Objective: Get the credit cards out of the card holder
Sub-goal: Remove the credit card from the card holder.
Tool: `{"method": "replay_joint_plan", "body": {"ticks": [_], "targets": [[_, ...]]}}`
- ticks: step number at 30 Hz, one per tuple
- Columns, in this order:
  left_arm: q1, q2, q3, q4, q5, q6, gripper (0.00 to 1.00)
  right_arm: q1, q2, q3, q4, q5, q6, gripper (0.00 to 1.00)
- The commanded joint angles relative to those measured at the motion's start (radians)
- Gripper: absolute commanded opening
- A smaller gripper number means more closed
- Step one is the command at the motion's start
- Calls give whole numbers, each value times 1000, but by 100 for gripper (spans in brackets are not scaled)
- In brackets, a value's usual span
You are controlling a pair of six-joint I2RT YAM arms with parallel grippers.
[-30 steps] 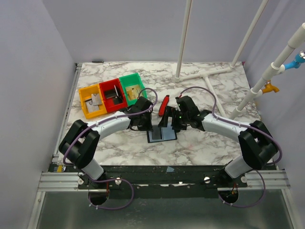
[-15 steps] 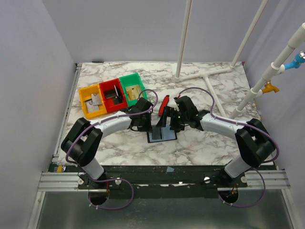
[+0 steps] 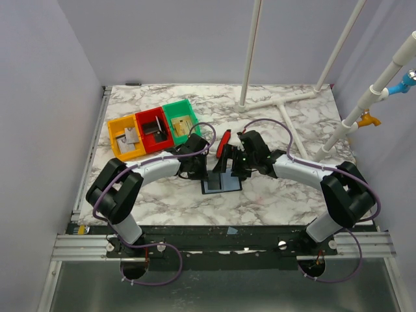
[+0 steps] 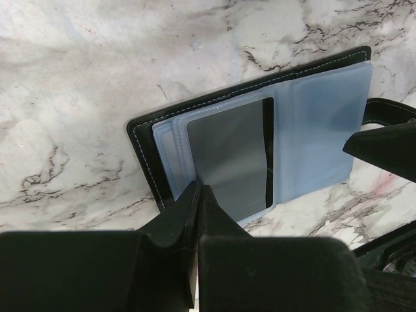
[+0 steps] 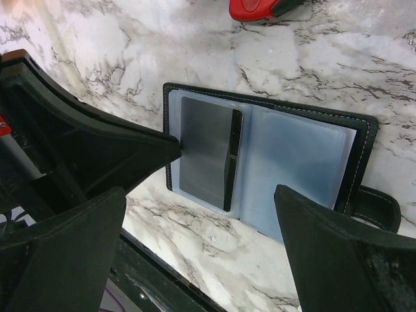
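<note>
The black card holder [image 3: 221, 184] lies open on the marble, its bluish-grey pockets facing up [image 4: 322, 123] [image 5: 299, 162]. A greyish credit card [image 4: 227, 156] [image 5: 203, 156] lies over its left page. My left gripper [image 4: 198, 188] [image 3: 200, 170] is shut, its tips pinched at the card's near-left edge; its wedge also shows in the right wrist view [image 5: 130, 153]. My right gripper [image 5: 198, 192] [image 3: 233, 170] is open wide just above the holder. One of its fingers [image 4: 383, 146] sits by the holder's right edge. A tan-gold card is in the green bin.
A red-and-black tool [image 3: 223, 143] [image 5: 260, 8] lies just behind the holder. Orange [image 3: 127, 138], red [image 3: 154, 130] and green [image 3: 181, 121] bins with cards in them stand at the back left. White pipes [image 3: 286, 101] rise at the back right.
My right gripper has shifted slightly left toward the holder. My left arm has eased a little right, its gripper staying at the holder's left side.
</note>
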Motion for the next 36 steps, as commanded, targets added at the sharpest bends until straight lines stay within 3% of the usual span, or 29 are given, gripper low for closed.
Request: {"method": "replay_joint_plan", "body": {"ticks": [1,16,26,32,36], "targets": [[5,24,-4,22,3,14,0,5,20,-19,20,-18,10,100],[-8,45,21,27,27,8,0,5,49,-40,54,-38,41,91],[-29,68,41,36,37,-6,0,2,59,-47,62,-42,50,76],[-33,72,37,38,38,-8,0,-33,66,-84,135,-112,76,63],[-35,74,36,37,38,-9,0,-56,78,-114,184,-163,101,60]]}}
